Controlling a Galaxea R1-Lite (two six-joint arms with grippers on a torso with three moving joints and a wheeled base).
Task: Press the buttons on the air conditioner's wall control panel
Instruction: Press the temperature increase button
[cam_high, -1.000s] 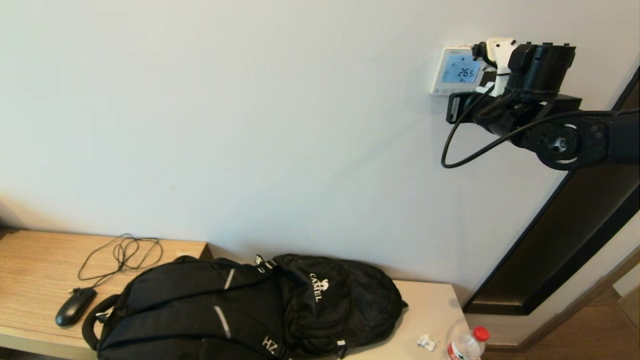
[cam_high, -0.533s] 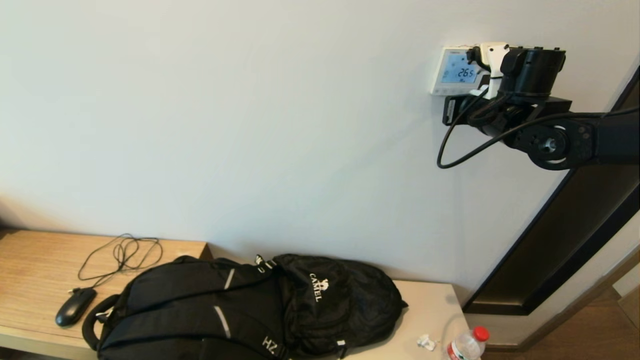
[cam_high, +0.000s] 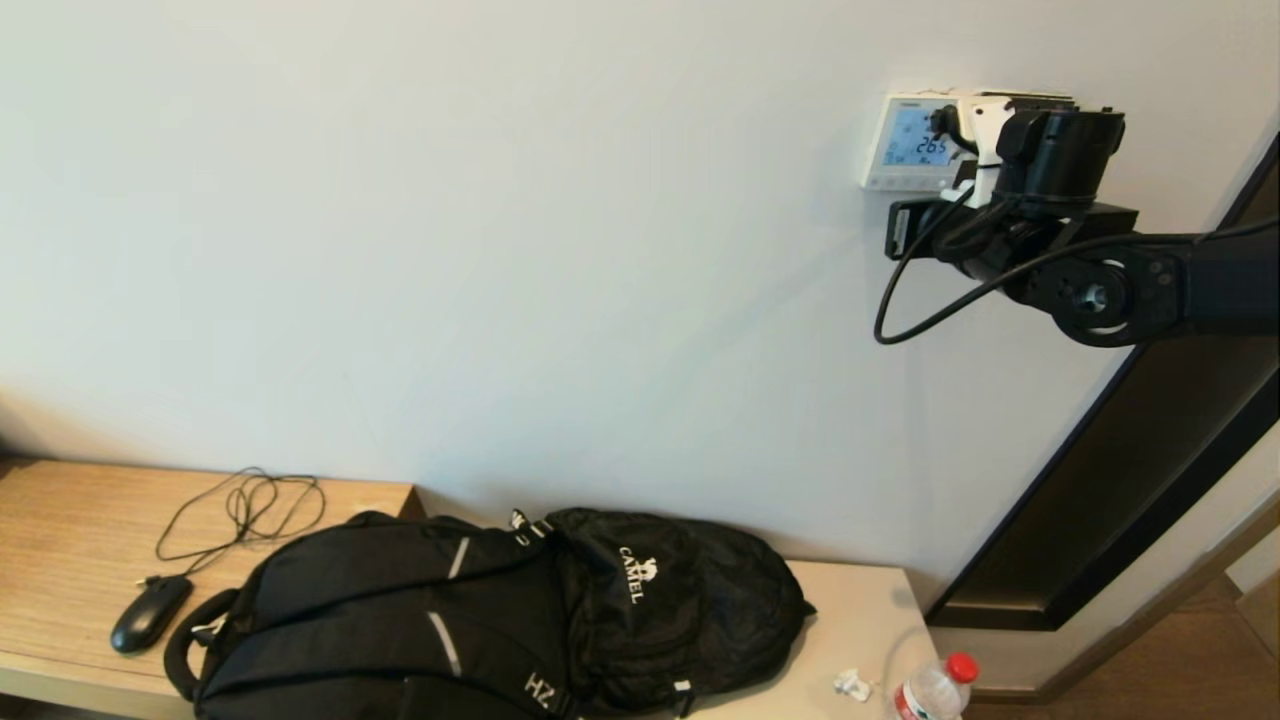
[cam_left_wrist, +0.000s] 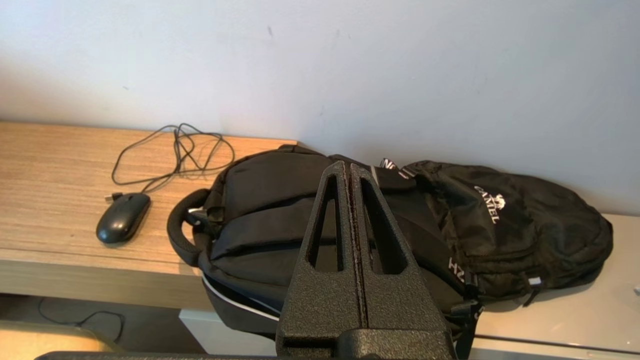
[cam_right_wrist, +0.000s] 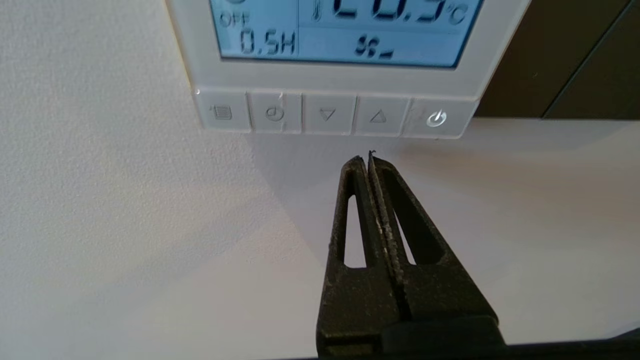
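Note:
The white wall control panel (cam_high: 905, 140) hangs high on the wall at the right, its screen (cam_right_wrist: 345, 35) lit light blue with digits. Its row of pale buttons (cam_right_wrist: 327, 115) runs along the bottom edge. My right arm (cam_high: 1060, 150) reaches up to it and covers the panel's right side in the head view. My right gripper (cam_right_wrist: 366, 157) is shut and empty. Its tips sit just below the button row, under the up-arrow button (cam_right_wrist: 378, 117) and apart from it. My left gripper (cam_left_wrist: 350, 167) is shut and empty, parked low over the backpack and out of the head view.
A black backpack (cam_high: 500, 620) lies on the low bench (cam_high: 60, 520), with a black mouse (cam_high: 150, 612) and its cable at the left. A red-capped bottle (cam_high: 935, 690) stands at the bench's right end. A dark door frame (cam_high: 1150, 450) runs down the right.
My right arm has moved a little left and down along the wall, and it now covers more of the panel's right side. The screen stays lit.

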